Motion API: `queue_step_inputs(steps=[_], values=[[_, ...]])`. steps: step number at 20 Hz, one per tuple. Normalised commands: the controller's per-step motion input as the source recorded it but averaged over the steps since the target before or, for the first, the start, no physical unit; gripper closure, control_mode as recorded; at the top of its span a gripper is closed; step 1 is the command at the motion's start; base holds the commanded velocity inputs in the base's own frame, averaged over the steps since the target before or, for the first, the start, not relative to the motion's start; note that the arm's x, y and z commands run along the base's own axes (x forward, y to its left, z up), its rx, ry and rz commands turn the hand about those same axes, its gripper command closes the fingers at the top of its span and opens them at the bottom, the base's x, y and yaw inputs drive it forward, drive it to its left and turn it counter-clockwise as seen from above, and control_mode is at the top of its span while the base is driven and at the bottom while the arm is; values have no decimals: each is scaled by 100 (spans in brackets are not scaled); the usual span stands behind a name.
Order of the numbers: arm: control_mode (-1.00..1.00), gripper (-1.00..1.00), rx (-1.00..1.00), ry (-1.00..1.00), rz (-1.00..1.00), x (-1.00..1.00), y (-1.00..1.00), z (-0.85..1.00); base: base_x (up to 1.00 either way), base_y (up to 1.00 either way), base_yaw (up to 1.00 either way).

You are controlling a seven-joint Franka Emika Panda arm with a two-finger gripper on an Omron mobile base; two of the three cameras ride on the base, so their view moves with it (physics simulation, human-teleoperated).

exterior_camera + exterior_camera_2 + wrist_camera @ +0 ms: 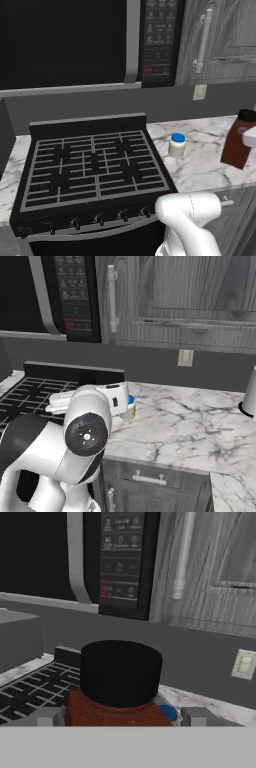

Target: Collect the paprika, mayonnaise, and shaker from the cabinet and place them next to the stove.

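Marble table (210,172) runs to the right of the black stove (92,167), under a dark microwave (160,40) and grey cupboard doors (200,301). On it, just beside the stove's right edge, stands the mayonnaise (177,145), upright with its blue lid on. Further right, above the same table, is the paprika (239,140), dark red with a black cap, tilted, with part of the white hand in front of it. The hand view looks over that black cap at close range, and the tool (122,719) has its fingers (47,717) spread wide, one on each side of the bottle; whether the pads touch it I cannot tell. The bottle looks stiff, light and smooth-sided, so it would likely be best held across its flat sides below the cap. Being tall and narrow, it could tip if nudged while standing.
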Motion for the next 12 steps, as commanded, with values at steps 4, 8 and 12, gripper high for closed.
queue_step_inputs(steps=[4, 8, 12], values=[[-100, 100, 1, 0, 32, 20, -46, -59, 0, 0, 0], [-100, 100, 0, 0, 33, 11, -33, -66, 0, 0, 0], [-100, 100, 0, 0, 25, 31, -1, -39, 0, 0, 0]])
